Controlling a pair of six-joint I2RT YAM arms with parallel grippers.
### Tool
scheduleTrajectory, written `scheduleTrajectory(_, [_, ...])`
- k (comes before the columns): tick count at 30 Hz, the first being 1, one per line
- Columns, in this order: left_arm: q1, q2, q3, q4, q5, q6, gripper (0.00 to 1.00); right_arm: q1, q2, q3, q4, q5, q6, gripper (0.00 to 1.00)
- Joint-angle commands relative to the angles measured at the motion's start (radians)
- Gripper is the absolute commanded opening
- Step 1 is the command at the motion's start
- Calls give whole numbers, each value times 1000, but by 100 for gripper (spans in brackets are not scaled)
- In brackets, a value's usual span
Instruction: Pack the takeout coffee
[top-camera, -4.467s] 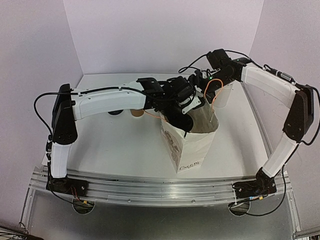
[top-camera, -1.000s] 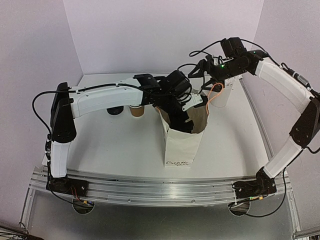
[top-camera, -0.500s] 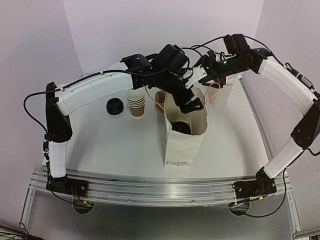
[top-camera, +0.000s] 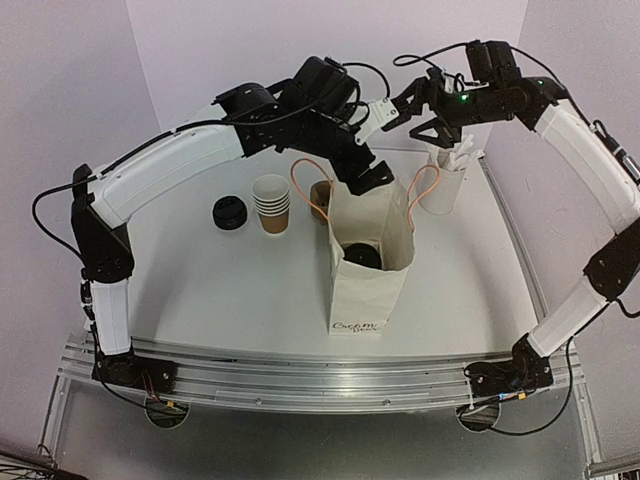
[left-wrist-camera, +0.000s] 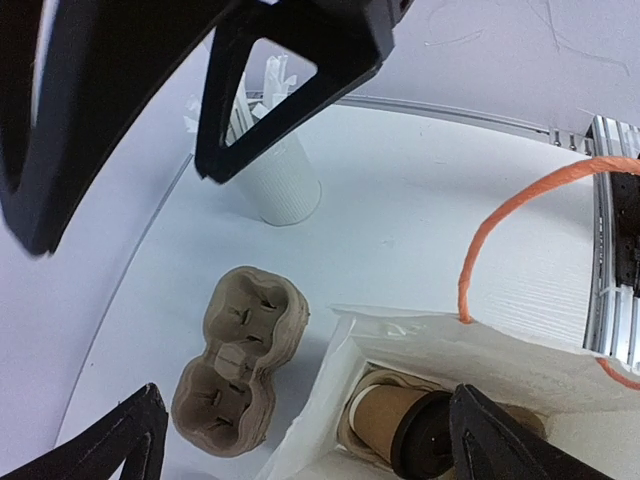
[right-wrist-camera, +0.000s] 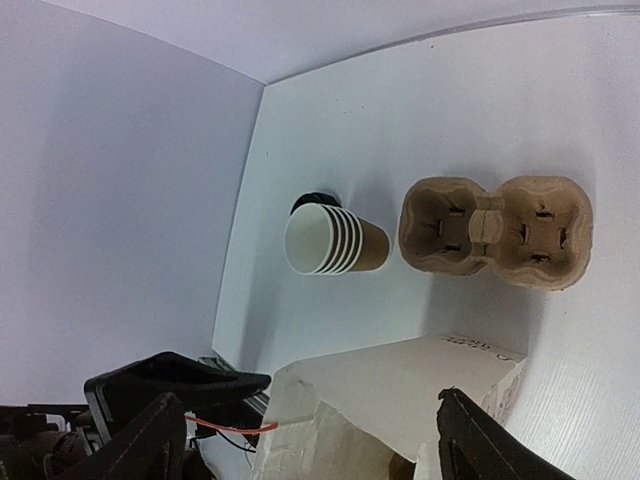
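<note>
Left arm: it goes up and back out of the white bag (top-camera: 365, 290). A second ago it was down inside. Now the left gripper (top-camera: 368, 175) hangs over the far edge of the bag.
Left jaws: wide open, with nothing in them.
Coffee: the takeout coffee (top-camera: 362, 255) stays behind in the bag. I see its black lid from above. My left wrist camera shows the brown cup (left-wrist-camera: 385, 420) low down inside.
Right arm: it has gone up too. The right gripper (top-camera: 420, 105) is now just above and behind the bag's right side, still close to it.
Right jaws: open, holding nothing.
Bag: it stands up by itself in the middle, with its orange handles (top-camera: 300, 185) loose.
What it means: I think the coffee is packed. Only pulling the arms back seems left.
Left on the table: the cup stack (top-camera: 271, 203), the black lids (top-camera: 229, 212), the brown cup tray (right-wrist-camera: 490, 230) and the white holder (top-camera: 443, 185).
Hidden: the bag walls cover the bottom of the cup, so I cannot tell if it stands straight.
Hard to see: the bag hides most of the tray from above. Big black shapes fill the top of my left wrist view, and they are parts of the right gripper.
</note>
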Motion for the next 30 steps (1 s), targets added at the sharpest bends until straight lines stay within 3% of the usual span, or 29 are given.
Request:
scheduleTrajectory(1, [8,-144,65,-76,-7,13,97,-5,-69,75,-68,4,-20,81])
scheduleTrajectory(9, [30,-270,5,-227,-7,-20,98,-3,-73,193,-261,-73,-131,75])
scheduleTrajectory(15, [123,-298,-65,-194,-103,-17,99,-8,-59,191,-283,81,-69,81])
scheduleTrajectory(20, [251,-310,-122,-155,-153,-35,100,-48,23,212,-328,119,-22,82])
scheduleTrajectory(23, [321,-352,-190,-155,-164,-45,100,-100,24,172,-349,196,-27,85])
scheduleTrajectory(30, [481,-557,-511,-160,-171,-62,100,-281,-1,-43,-439,258,-77,85])
